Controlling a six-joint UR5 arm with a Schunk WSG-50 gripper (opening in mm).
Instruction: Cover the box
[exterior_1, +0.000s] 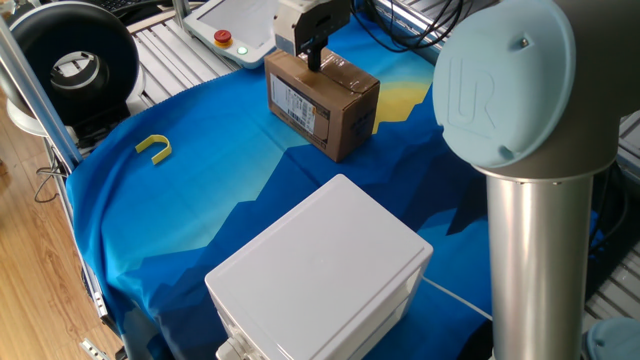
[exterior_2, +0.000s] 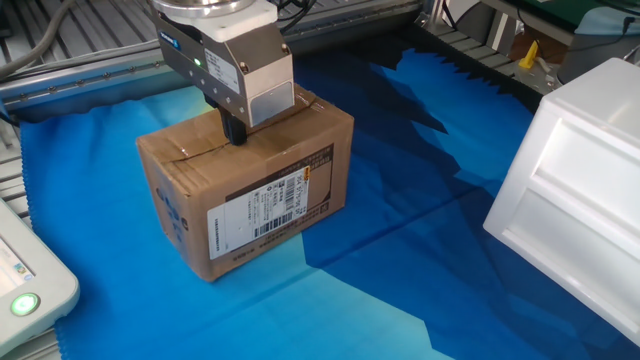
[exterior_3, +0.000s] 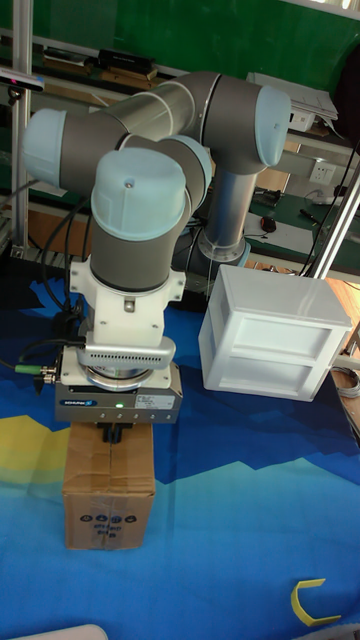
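Note:
The box (exterior_2: 250, 200) is a small brown cardboard carton with a white barcode label on its side, standing on the blue cloth; it also shows as the box (exterior_1: 325, 100) and the box (exterior_3: 108, 490). Its top flaps lie flat and closed. My gripper (exterior_2: 237, 130) stands straight above it with dark fingers together, their tips on the middle of the box's top. The gripper (exterior_1: 314, 60) and the gripper (exterior_3: 115, 434) show the same pose, with nothing held.
A large white plastic box (exterior_1: 320, 275) stands on the cloth, away from the carton. A yellow U-shaped piece (exterior_1: 154, 148) lies near the cloth's left edge. A pendant with a red button (exterior_1: 222, 38) lies beyond the cloth. The arm's thick column (exterior_1: 535, 260) rises at the right.

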